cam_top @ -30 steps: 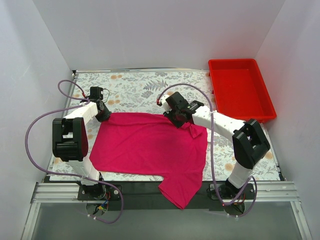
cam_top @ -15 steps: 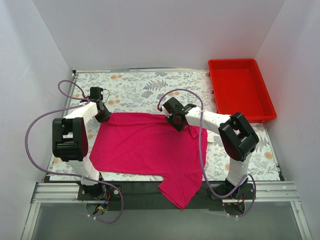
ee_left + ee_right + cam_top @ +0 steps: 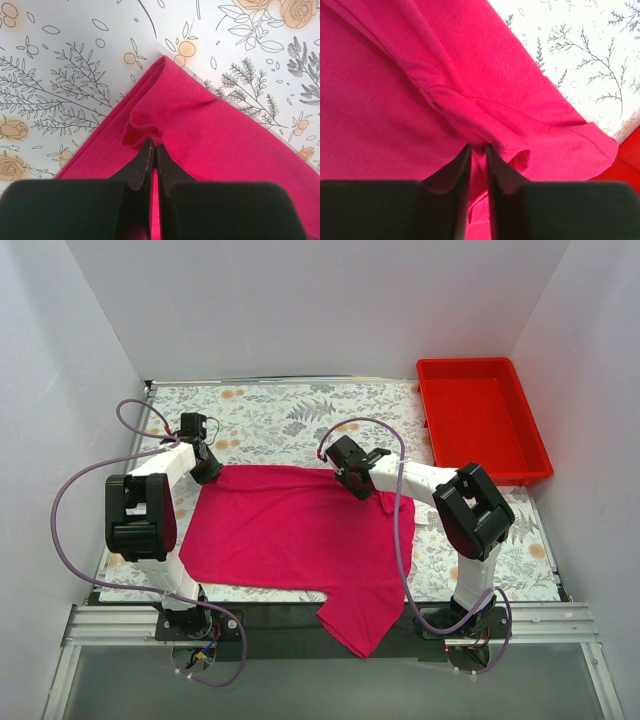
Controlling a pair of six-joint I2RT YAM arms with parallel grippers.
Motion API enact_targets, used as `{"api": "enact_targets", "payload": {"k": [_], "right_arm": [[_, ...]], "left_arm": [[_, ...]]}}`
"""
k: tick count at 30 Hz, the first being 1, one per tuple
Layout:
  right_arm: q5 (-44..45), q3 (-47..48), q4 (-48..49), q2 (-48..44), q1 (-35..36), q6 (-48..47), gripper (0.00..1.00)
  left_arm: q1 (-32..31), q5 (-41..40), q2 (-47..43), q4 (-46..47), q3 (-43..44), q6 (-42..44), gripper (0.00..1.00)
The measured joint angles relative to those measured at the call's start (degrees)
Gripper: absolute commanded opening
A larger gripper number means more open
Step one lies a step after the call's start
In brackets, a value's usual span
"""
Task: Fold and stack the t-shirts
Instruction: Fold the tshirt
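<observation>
The shirt (image 3: 290, 530) looks light and limp; best gripped at hems. Left fingers (image 3: 140, 167) pinch its corner shut; right fingers (image 3: 451, 172), nearly closed, nip a fold.

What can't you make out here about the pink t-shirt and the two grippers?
- Left gripper: in the top view, its own wrist hides the fingertips.
- Right gripper: the right wrist view does not show whether it actually grips the t-shirt; bunched fabric buries the tips.
- Red bin: the right wrist view's right edge cuts it to a sliver.
- Both wrist views: frame edges cut off most of the shirt.
</observation>
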Motion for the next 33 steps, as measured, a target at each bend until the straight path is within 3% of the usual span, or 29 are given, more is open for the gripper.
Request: {"api": "enact_targets", "payload": {"k": [5,13,33], "right_arm": [[0.2,0.0,0.2,0.1,0.0,0.0,0.02],[-1.8,0.6,-1.1,0.1,0.0,0.0,0.01],[-19.0,9.0,-21.8,-6.0,0.0,2.0,0.01]], "left_arm": [[0.0,0.0,0.5,-0.1,0.0,0.0,0.00],[0.0,-0.2,0.5,-0.3,0.1,0.0,0.00],[0.0,-5.6,0.4,-5.5,5.1,0.1,0.00]]}}
